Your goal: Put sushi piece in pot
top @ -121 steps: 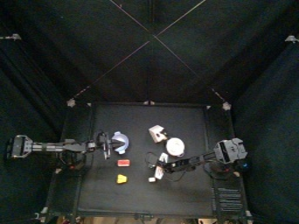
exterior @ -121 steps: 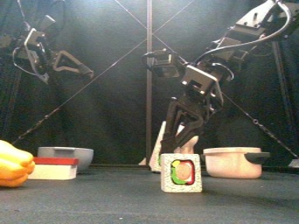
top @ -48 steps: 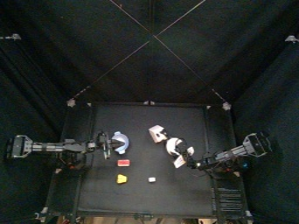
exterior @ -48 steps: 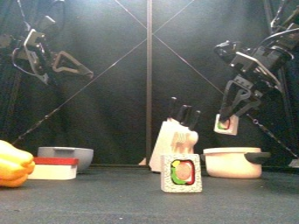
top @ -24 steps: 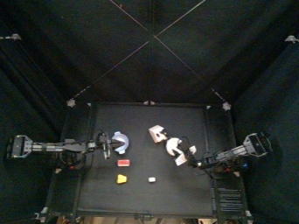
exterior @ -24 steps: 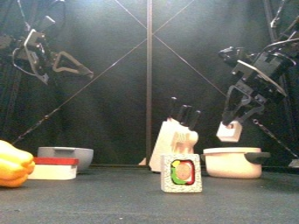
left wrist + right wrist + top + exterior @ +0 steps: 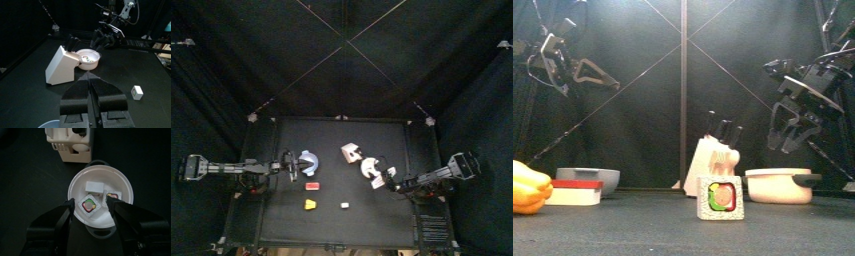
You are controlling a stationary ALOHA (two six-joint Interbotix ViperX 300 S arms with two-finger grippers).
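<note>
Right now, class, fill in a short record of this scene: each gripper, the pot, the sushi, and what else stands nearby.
right gripper: open, hanging above the pot, holding nothing
left gripper: shut, resting at the table's left side
pot: white, beside the knife block, upright
sushi in pot: several pieces lie inside
sushi on table: one piece standing near the front edge, apart from both grippers
knife block: white, behind that piece
yellow bell pepper: near the front, left of the loose sushi
red block: just behind the yellow bell pepper
</note>
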